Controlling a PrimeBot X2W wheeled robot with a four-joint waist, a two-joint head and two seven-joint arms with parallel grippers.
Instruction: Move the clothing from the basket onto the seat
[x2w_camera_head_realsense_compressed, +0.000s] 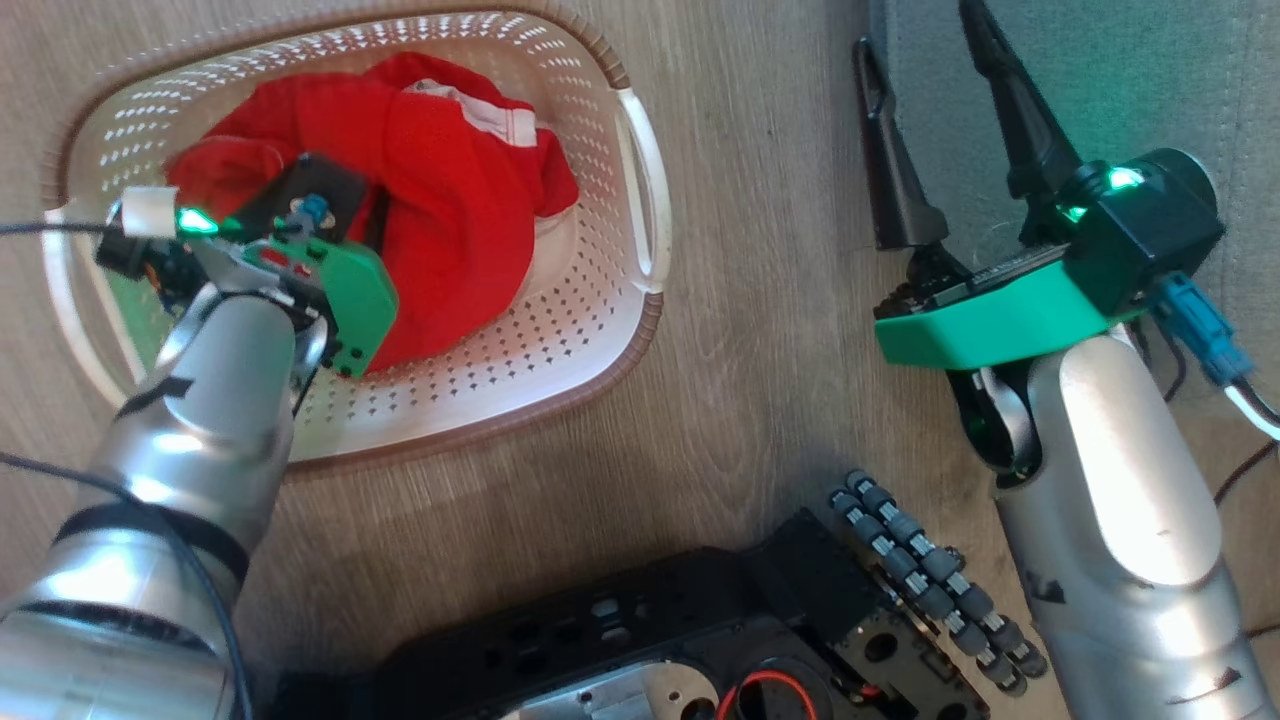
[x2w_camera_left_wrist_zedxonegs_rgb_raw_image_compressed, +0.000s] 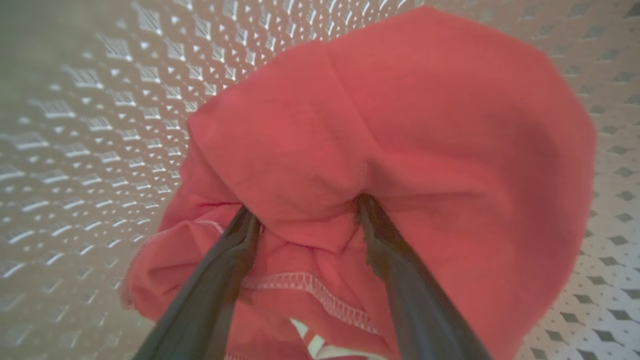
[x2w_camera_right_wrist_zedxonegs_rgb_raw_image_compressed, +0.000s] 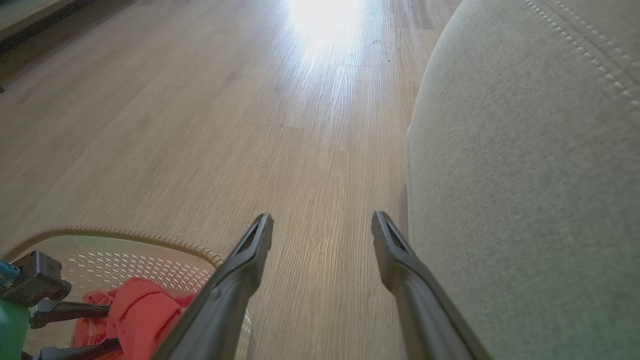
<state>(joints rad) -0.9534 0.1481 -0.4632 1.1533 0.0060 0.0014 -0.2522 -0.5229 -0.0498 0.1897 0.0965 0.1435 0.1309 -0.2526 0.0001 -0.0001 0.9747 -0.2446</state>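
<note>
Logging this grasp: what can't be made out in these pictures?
1. Left wrist view: the tips of the left gripper, open against the clothing; how much cloth lies between them is hidden.
2. Head view: the left arm covers part of the clothing; one garment or two, cannot tell.
3. Head view: the seat, cut off at the top right edge.

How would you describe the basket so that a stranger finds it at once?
Start from the grey-green seat at the head view's upper right; across the wooden floor to its left stands the basket. It alone is oval, cream and perforated, with red clothing inside.
</note>
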